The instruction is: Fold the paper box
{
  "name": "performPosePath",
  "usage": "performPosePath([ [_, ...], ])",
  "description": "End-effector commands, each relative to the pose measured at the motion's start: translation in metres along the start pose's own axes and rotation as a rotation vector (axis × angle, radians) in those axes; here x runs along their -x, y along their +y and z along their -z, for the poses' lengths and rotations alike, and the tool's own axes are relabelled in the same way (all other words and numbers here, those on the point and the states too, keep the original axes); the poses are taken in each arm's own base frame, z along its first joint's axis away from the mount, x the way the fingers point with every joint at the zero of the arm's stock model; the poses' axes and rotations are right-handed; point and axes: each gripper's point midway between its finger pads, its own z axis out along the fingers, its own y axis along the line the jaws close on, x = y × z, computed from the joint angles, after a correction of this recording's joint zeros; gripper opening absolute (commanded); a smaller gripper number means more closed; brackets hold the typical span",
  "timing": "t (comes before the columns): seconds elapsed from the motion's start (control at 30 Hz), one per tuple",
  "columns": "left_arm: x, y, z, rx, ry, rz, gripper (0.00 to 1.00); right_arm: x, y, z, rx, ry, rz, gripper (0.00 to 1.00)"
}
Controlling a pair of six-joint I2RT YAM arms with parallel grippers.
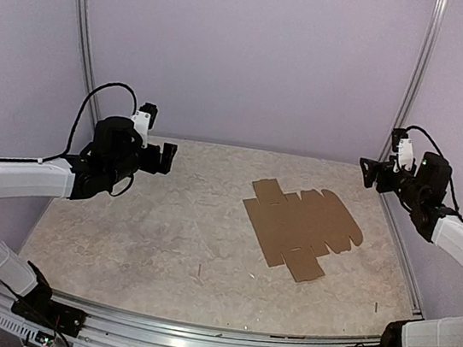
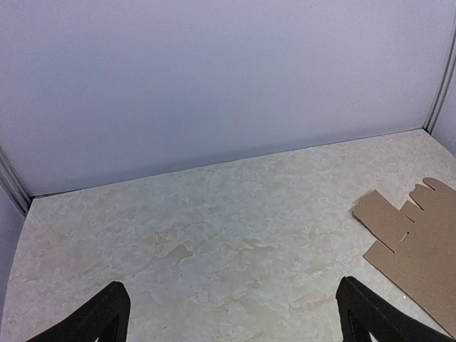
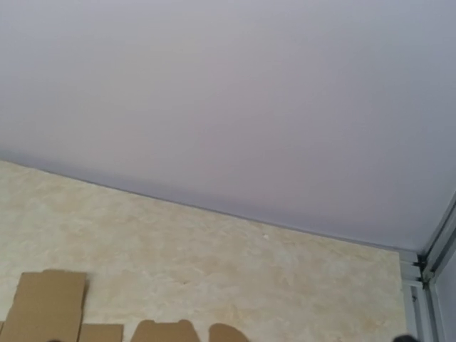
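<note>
We see the paper box (image 1: 302, 227) lying flat and unfolded on the table (image 1: 146, 230), a brown cut-out sheet with its flaps and rounded tabs spread out. From the table's centre in the overhead view it sits toward 3 o'clock, in the right half. Its long side runs aslant from about 10 o'clock to 4 o'clock. The rounded tabs are on the edge that faces 2 o'clock, and a square flap sticks out toward 5 o'clock. Neither arm touches it.

The left claw (image 1: 167, 158) hangs above the table at about 10 o'clock from the centre, well apart from the sheet and pointing toward 3 o'clock. In its own wrist view the two dark fingers (image 2: 107, 317) stand as far apart as they go, with only bare table between them. It has hold of nothing. The sheet shows at that view's 4 o'clock edge.

The right claw (image 1: 368, 174) is raised near the right-hand post, at about 2 o'clock from the centre, pointing toward 9 o'clock. Overhead we see its fingers spread wide with nothing between them. Its wrist view looks at the back wall (image 3: 228, 107), and the sheet's far flaps and tabs show along the bottom edge at 7 o'clock.
</note>
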Motion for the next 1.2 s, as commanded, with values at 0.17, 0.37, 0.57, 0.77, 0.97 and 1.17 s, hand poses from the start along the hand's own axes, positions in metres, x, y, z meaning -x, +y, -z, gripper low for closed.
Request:
performPosePath([
  [0.17, -0.026, -0.043, -0.013, -0.287, 0.212, 0.150, 0.90, -0.060, 0.060, -0.003, 0.331, 0.124, 0.269, 0.99],
  [0.37, -0.050, -0.075, -0.016, -0.391, 0.396, 0.335, 0.83, -0.098, 0.113, 0.014, 0.658, 0.291, 0.530, 0.85],
  [0.57, -0.079, -0.100, -0.003, -0.439, 0.459, 0.397, 0.83, -0.154, 0.157, 0.074, 0.868, 0.381, 0.859, 0.82],
  [0.77, -0.108, -0.113, -0.003, -0.473, 0.529, 0.545, 0.81, -0.212, 0.172, 0.107, 0.887, 0.464, 1.165, 0.82],
  [0.97, -0.116, -0.127, -0.004, -0.501, 0.560, 0.561, 0.80, -0.242, 0.175, 0.115, 0.865, 0.477, 1.340, 0.82],
  [1.17, -0.117, -0.126, -0.005, -0.491, 0.560, 0.563, 0.80, -0.252, 0.182, 0.116, 0.850, 0.447, 1.397, 0.77],
])
